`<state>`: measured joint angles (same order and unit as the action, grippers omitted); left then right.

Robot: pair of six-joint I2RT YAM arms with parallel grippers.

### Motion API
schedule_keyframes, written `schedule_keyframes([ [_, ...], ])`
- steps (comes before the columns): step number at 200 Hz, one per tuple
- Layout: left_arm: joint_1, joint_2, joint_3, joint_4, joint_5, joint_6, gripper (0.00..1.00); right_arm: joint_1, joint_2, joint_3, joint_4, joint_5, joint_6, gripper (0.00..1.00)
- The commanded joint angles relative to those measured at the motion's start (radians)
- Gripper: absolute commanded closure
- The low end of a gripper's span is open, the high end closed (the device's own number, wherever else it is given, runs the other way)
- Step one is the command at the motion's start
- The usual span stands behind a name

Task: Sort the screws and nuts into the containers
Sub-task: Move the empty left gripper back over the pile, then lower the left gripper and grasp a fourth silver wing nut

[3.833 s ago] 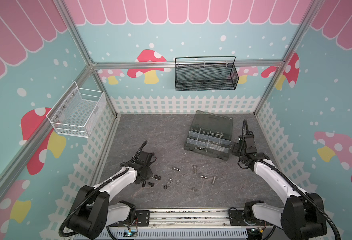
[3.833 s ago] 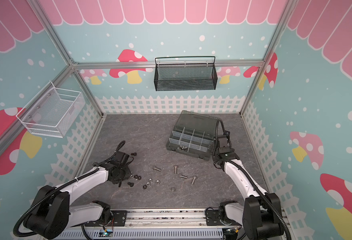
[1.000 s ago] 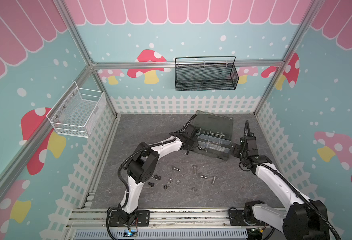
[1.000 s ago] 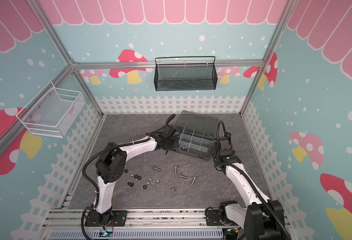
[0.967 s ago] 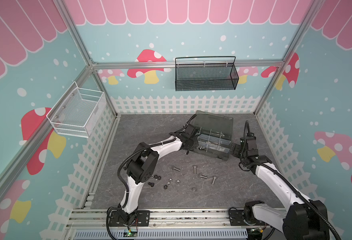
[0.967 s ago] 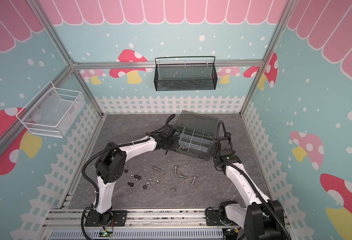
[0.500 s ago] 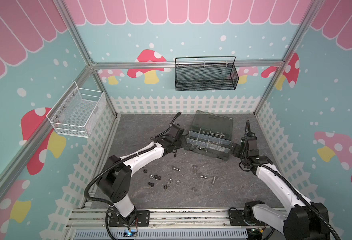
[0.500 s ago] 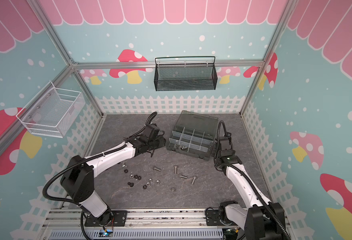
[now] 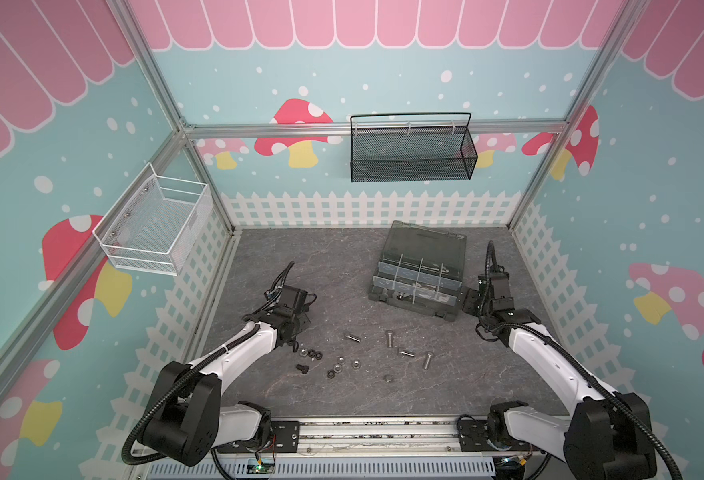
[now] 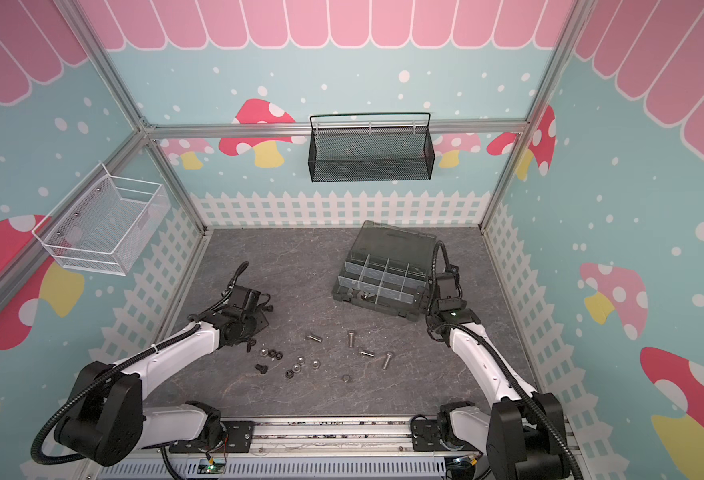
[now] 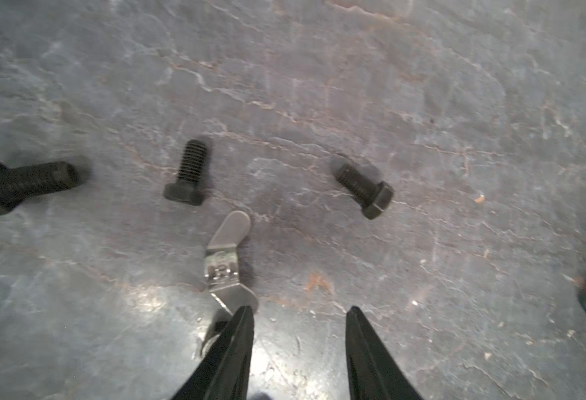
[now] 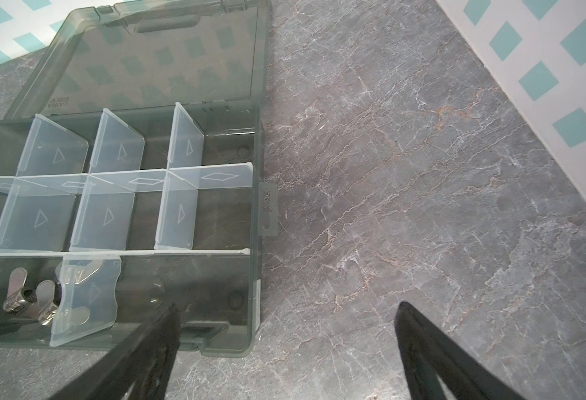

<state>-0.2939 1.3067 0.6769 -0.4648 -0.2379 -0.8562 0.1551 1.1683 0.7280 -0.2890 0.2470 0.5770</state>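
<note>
Grey, stone-veined tabletop (image 9: 342, 257) carries everything. The open organizer box (image 9: 425, 309) lies just beside the right end effector (image 12: 288, 306), whose jaws stand wide apart and empty. One of its containers (image 12: 215, 214) holds wing nuts (image 12: 28, 294). The left end effector (image 11: 299, 310), jaws apart, grips nothing. Three black screws (image 11: 187, 173) lie ahead of it, and a silver wing nut (image 11: 227, 259) lies between, against one fingertip.

black screw (image 11: 21, 185) cut off at left wrist view's edge — wing nut (image 11: 227, 263) partly hid by l. fingertip (image 11: 239, 332)
</note>
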Motion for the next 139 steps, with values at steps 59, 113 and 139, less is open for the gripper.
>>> schedule_keyframes([
  [59,0.094,0.107,0.014,-0.020,-0.045,0.030,0.61,-0.002,0.013,0.009,0.004,-0.010,0.019,0.02],
  [113,0.097,0.166,0.024,-0.020,-0.041,0.039,0.61,-0.003,0.023,0.017,0.005,-0.002,0.017,0.02],
  [139,0.099,0.178,0.024,-0.020,-0.033,0.041,0.63,-0.002,0.031,0.020,0.005,-0.001,0.018,0.02],
])
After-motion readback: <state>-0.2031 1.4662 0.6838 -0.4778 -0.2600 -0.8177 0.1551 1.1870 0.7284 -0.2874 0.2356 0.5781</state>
